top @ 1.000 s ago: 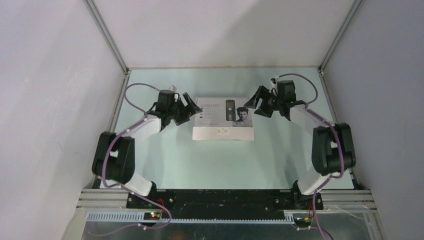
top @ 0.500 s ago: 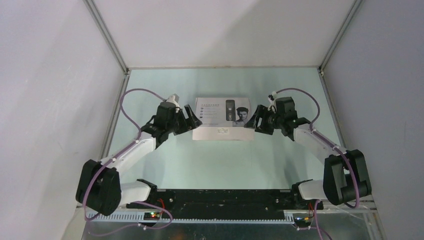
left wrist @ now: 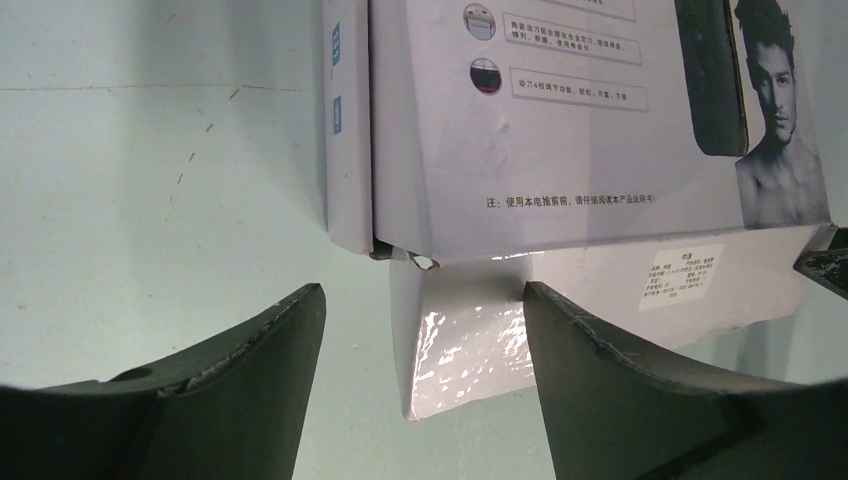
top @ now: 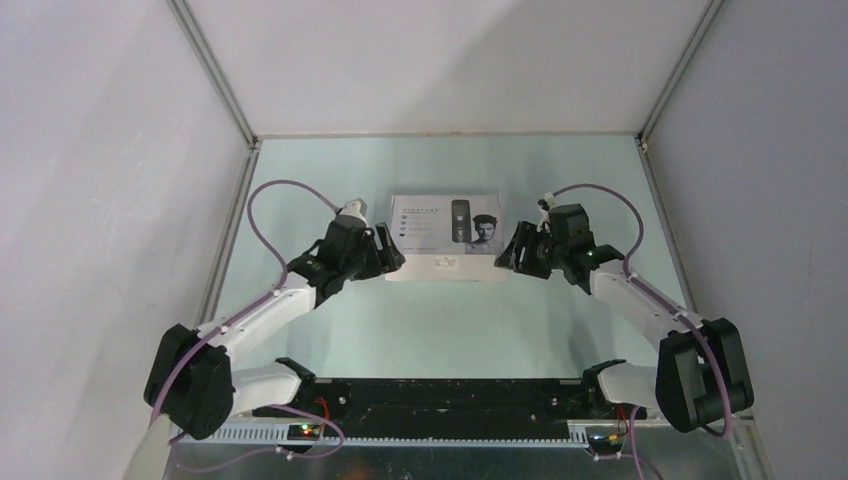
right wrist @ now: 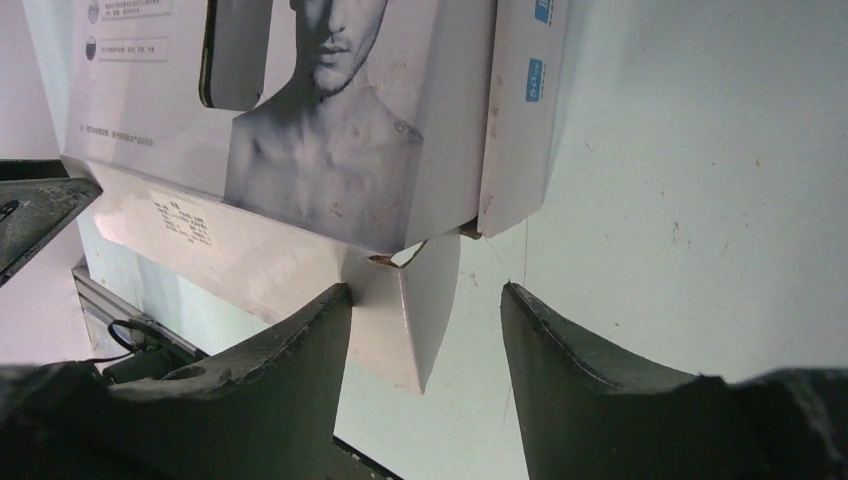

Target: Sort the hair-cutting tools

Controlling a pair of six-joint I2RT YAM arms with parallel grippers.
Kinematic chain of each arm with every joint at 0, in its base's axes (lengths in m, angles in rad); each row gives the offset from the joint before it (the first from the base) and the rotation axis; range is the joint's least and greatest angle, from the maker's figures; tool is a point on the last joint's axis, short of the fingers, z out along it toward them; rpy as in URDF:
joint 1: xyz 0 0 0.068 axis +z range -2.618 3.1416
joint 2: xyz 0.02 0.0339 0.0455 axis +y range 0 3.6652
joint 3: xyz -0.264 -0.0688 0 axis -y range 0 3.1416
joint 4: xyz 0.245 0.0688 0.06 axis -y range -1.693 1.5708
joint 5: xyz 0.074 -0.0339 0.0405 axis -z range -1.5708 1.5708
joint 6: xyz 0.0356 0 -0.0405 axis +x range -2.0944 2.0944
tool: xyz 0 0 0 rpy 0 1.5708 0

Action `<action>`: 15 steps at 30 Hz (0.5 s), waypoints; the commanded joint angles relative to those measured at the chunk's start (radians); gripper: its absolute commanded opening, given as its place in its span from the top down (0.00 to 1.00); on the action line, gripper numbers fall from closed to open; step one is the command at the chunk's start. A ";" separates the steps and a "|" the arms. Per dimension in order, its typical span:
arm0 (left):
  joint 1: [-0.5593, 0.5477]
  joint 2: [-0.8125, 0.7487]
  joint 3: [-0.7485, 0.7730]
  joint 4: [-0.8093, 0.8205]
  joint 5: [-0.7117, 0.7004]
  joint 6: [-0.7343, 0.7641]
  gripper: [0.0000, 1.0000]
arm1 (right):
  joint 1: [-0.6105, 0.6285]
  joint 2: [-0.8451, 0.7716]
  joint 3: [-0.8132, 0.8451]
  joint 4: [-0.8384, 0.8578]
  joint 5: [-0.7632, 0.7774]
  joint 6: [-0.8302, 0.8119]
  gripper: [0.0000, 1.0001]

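Top view: we see the left gripper [top: 390, 252] at the near left corner of the white box [top: 445, 240] and the right gripper [top: 510, 252] at its near right corner, on the pale table [top: 440, 320].
Left wrist: our fingers [left wrist: 250, 370] stand apart with the box's corner flap between them, and nothing is clamped.
Right wrist: our fingers [right wrist: 600, 390] are spread around the opposite corner flap and hold nothing.
Hair-cutting tools: hidden from us, so we cannot tell where they lie.

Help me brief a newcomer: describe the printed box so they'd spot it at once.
On the pale green table, look midway, between the left tool and the right tool. There lies a flat white cardboard box, its lid printed with a man's portrait and a dark clipper. It alone is white and printed; the tools flanking it are black.
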 commanded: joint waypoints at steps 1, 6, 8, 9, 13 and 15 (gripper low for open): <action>-0.041 -0.038 -0.014 -0.046 -0.091 0.035 0.22 | 0.022 -0.042 -0.006 -0.025 0.052 -0.032 0.40; -0.125 -0.148 -0.035 -0.044 -0.204 0.067 0.20 | 0.081 -0.146 -0.024 -0.033 0.118 -0.067 0.40; -0.165 -0.211 -0.079 -0.027 -0.273 0.075 0.20 | 0.111 -0.208 -0.058 -0.004 0.158 -0.081 0.40; -0.188 -0.252 -0.095 -0.018 -0.292 0.076 0.20 | 0.122 -0.228 -0.087 0.010 0.189 -0.088 0.40; -0.237 -0.342 -0.184 0.076 -0.376 0.091 0.20 | 0.201 -0.321 -0.170 0.096 0.279 -0.131 0.41; -0.266 -0.366 -0.220 0.119 -0.406 0.117 0.21 | 0.232 -0.344 -0.199 0.126 0.314 -0.148 0.42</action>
